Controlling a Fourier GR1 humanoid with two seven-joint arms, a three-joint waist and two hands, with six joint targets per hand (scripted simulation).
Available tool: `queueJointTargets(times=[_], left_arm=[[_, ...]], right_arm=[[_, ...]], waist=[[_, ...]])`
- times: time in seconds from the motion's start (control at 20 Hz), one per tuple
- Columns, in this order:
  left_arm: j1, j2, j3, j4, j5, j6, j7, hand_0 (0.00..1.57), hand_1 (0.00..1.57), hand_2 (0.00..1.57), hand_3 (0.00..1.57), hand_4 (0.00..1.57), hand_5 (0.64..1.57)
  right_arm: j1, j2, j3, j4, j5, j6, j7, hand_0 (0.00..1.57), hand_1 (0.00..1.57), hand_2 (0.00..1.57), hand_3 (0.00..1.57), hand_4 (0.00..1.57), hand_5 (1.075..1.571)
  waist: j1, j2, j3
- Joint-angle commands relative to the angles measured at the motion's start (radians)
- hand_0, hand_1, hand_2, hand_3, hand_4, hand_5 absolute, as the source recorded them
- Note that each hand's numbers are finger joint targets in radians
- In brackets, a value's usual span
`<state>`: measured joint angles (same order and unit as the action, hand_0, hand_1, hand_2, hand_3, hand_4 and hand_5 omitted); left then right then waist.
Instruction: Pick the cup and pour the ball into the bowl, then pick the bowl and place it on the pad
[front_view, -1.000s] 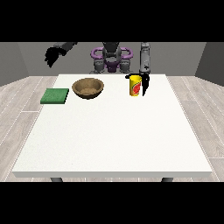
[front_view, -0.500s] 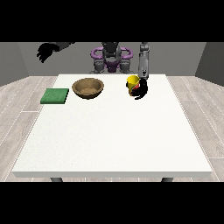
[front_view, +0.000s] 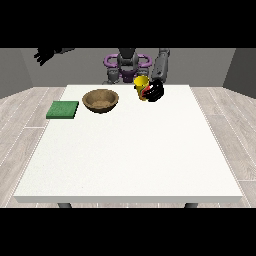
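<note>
The yellow cup with a red patch on its side hangs tilted above the table's far edge, its mouth leaning toward the view's left. The hand at the view's right is curled round it. A brown wooden bowl stands on the table to the left of the cup, apart from it. The green square pad lies flat near the table's left edge. The hand at the view's left is raised high above the floor, well left of the table. No ball shows.
The large white table stretches toward the camera. The robot's torso stands behind the far edge. Grey walls and a plank floor surround the table.
The cup has been lifted off the table and tilted leftward toward the bowl. The hand at the view's left has risen and swung further left.
</note>
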<state>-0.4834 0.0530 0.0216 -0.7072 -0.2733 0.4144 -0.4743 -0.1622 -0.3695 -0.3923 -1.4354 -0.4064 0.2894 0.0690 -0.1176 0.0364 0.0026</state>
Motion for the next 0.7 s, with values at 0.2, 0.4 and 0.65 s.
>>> queueJointTargets(times=[0.2, 0.4, 0.65], left_arm=[[-0.15, -0.014, -0.259, 0.081, -0.416, 0.264, 0.334, 1.36, 1.36, 1.57, 1.57, 1.45, 1.533], [-0.242, -0.04, -0.327, 0.126, -0.539, 0.207, 0.537, 1.36, 1.36, 1.57, 1.57, 1.45, 1.533], [-0.367, -0.047, -0.406, 0.205, -0.71, 0.157, 0.74, 1.36, 1.36, 1.57, 1.57, 1.44, 1.545]], right_arm=[[-0.001, -0.017, -0.015, 0.13, 0.006, 0.046, -0.044, 0.0, 0.0, 0.0, 0.19, 0.66, 1.563], [0.004, -0.021, -0.027, 0.179, 0.003, 0.062, -0.061, 0.0, 0.0, 0.0, 0.1, 0.68, 1.559], [0.005, -0.004, -0.014, 0.209, -0.007, 0.093, -0.071, 0.0, 0.0, 0.0, 0.0, 0.68, 1.559]], waist=[[-0.002, -0.044, 0.0028], [0.024, -0.081, -0.0005], [0.001, -0.092, -0.0005]])
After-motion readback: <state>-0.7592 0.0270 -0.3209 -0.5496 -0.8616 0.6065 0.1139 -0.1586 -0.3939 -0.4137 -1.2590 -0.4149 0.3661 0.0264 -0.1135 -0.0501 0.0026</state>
